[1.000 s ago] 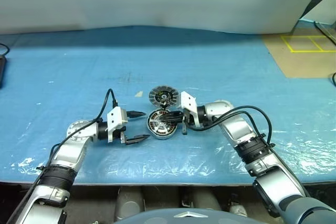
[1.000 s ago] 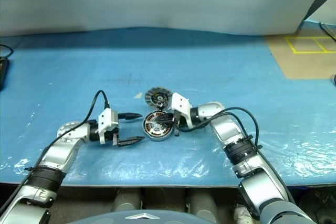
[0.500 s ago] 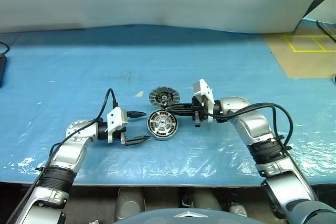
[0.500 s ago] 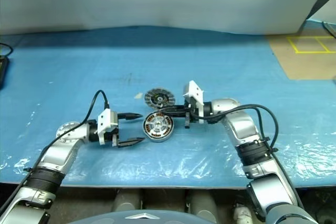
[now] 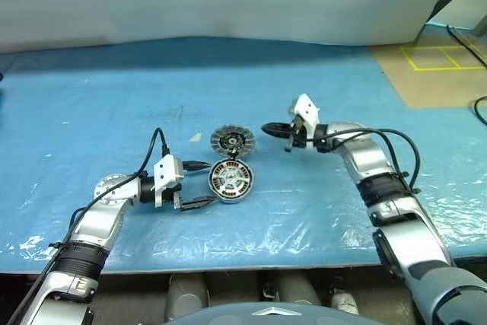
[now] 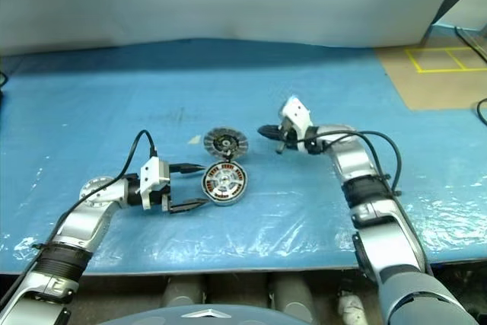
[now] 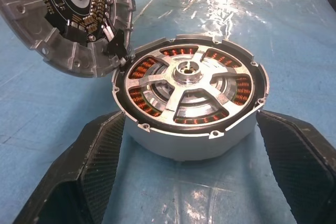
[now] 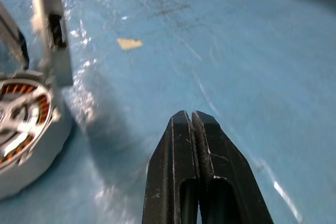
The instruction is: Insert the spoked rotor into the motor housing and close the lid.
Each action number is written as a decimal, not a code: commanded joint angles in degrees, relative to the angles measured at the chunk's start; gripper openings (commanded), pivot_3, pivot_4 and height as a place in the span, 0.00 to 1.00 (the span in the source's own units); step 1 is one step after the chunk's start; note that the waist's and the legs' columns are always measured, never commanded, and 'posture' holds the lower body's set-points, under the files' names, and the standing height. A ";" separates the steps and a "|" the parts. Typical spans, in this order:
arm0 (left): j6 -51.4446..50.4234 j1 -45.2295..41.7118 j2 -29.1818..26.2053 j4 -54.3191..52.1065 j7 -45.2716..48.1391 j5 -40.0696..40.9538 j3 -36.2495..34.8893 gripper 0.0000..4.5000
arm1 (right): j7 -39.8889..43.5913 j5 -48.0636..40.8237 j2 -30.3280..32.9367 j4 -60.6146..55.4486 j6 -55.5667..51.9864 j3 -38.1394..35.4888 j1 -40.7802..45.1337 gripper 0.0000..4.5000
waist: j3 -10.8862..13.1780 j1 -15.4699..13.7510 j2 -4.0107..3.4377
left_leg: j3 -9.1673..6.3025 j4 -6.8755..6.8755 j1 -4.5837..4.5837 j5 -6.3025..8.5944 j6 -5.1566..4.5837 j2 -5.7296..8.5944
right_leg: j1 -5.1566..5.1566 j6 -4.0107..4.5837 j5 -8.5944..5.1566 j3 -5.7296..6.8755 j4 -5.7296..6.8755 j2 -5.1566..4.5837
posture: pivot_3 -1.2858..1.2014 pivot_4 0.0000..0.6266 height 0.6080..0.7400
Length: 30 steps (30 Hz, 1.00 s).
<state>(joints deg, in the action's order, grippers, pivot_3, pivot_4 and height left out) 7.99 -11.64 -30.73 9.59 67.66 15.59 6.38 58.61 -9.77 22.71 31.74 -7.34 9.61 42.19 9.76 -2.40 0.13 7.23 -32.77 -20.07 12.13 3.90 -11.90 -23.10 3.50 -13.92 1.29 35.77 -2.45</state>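
Note:
The motor housing lies flat on the blue table, showing its ring of copper windings. The silver spoked rotor sits inside it. The ribbed lid stands open at the housing's far edge, still joined to it, with its dark centre facing me. My left gripper is open, with one finger on each side of the housing's near-left edge; I cannot tell whether they touch it. My right gripper is shut on nothing and hovers to the right of the lid, pointing left.
A small tan scrap lies on the table left of the lid. The blue plastic sheet is wrinkled along the front edge. Tan floor with yellow tape shows at the far right, against a white backdrop.
My right gripper has pulled away from the housing, going right, farther back and up beside the lid, and left the rotor seated inside. The left gripper has stayed put.

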 commanded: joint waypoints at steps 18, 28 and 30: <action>-5.59 2.13 -3.47 -8.90 -2.21 3.14 -3.05 0.94 | 13.61 -10.46 -4.28 -22.39 -14.68 4.10 -7.04 0.01 | 0.00 -0.49 0.00 | -0.02 0.00 -0.04 0.04 -0.09 -0.07 | -0.12 0.00 0.01 0.12 0.01 0.00 | 0.52 0.24 1.00; -6.92 2.82 -3.36 -10.43 -3.42 2.58 -2.73 0.94 | 11.97 -8.37 -4.15 -22.40 -15.81 8.13 -11.48 0.01 | 0.00 -0.14 0.00 | -0.01 -0.01 0.01 0.12 0.13 -0.04 | -0.09 0.01 0.00 0.07 -0.03 -0.01 | 0.52 0.24 1.00; -6.65 2.46 -3.18 -9.58 -3.40 2.33 -2.55 0.94 | 12.25 -7.78 -3.97 -20.96 -15.39 8.50 -11.96 0.01 | 0.00 -0.15 0.00 | -0.01 -0.01 0.01 0.11 0.13 -0.04 | -0.08 0.01 0.00 0.07 -0.03 -0.01 | 0.52 0.24 1.00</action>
<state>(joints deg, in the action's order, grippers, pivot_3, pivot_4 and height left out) 0.75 -8.75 -33.77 0.65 64.50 17.74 4.40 70.52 -17.95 18.40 10.47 -23.56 17.80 30.49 9.76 -2.55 0.13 7.21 -32.78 -20.06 12.24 4.03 -11.94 -23.18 3.51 -13.92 1.36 35.73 -2.47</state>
